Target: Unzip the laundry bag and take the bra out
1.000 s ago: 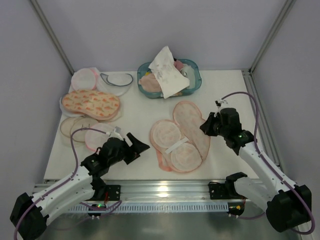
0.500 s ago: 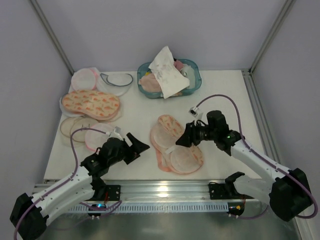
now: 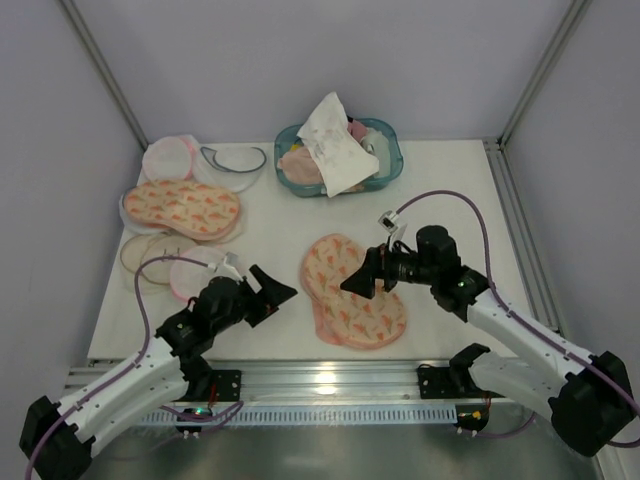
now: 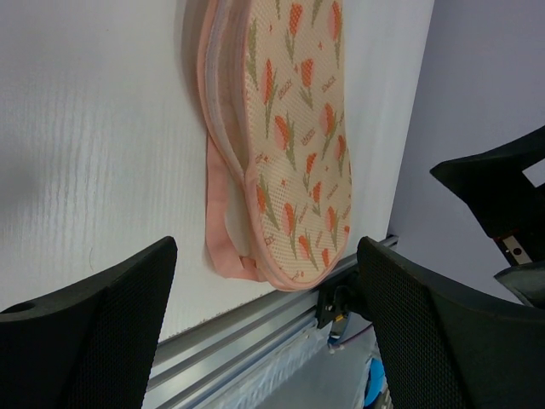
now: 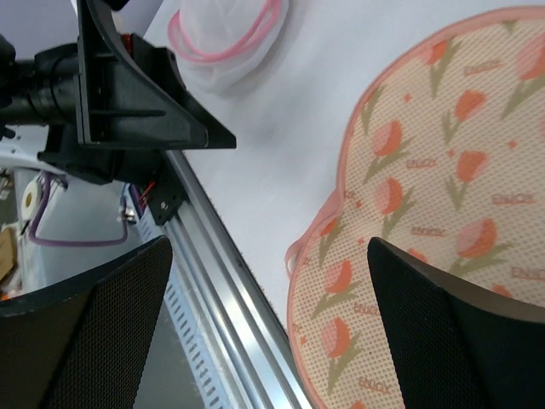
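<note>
The laundry bag point(image 3: 352, 293) lies flat and folded shut at the table's middle, peach with orange print up and pink edging. It also shows in the left wrist view point(image 4: 294, 145) and the right wrist view point(image 5: 443, 196). My right gripper point(image 3: 364, 279) hovers open just over the bag's upper right part, with nothing between its fingers point(image 5: 272, 341). My left gripper point(image 3: 277, 290) stands open a little left of the bag, pointing at it, empty point(image 4: 264, 341). A white-cream cloth with faint print lies on top of the teal basket.
The teal basket point(image 3: 394, 152) with pink garments stands at the back. A second peach printed bag point(image 3: 182, 208), white mesh pouches point(image 3: 170, 156) and round pouches point(image 3: 160, 255) lie at the left. The metal rail point(image 3: 320, 375) runs along the near edge.
The bag lay spread open with its pale inside up. My right gripper swung left, carrying the flap over, and then opened. The bag now lies closed. The left arm barely moved.
</note>
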`<move>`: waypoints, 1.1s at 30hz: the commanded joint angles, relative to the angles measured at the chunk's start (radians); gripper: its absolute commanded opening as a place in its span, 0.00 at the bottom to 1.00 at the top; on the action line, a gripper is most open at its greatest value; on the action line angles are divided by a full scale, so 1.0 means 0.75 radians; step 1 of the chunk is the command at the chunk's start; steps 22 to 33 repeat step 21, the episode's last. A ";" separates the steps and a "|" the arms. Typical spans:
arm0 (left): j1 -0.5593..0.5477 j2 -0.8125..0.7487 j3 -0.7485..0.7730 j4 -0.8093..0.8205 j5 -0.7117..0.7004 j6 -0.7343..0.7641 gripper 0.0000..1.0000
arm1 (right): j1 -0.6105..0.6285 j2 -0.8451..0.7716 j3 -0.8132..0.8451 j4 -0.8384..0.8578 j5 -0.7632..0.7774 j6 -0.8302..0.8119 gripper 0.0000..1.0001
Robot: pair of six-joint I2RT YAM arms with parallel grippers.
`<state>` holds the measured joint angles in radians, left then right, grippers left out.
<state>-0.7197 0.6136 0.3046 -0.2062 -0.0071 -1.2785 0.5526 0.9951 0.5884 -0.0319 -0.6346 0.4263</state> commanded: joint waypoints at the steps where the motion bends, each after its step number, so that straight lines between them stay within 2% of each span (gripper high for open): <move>1: 0.000 -0.018 0.042 0.001 -0.009 0.046 0.88 | 0.002 -0.099 0.078 -0.078 0.230 0.008 0.99; 4: 0.000 -0.025 0.046 0.029 0.001 0.083 0.89 | 0.002 -0.185 0.093 -0.166 0.314 0.008 0.99; 8: 0.000 -0.039 0.097 0.038 0.040 0.181 0.89 | 0.002 -0.298 0.105 -0.291 0.555 -0.008 0.99; 13: 0.000 -0.061 0.152 0.005 0.048 0.295 0.89 | 0.002 -0.461 0.109 -0.387 0.731 -0.004 1.00; 18: 0.000 -0.096 0.266 -0.091 0.040 0.434 0.91 | 0.002 -0.580 0.111 -0.403 0.746 -0.012 0.99; 21: 0.000 -0.121 0.310 -0.169 0.020 0.469 0.96 | 0.002 -0.615 0.134 -0.430 0.742 -0.008 0.99; 33: 0.000 -0.121 0.310 -0.169 0.020 0.469 0.96 | 0.002 -0.615 0.134 -0.430 0.742 -0.008 0.99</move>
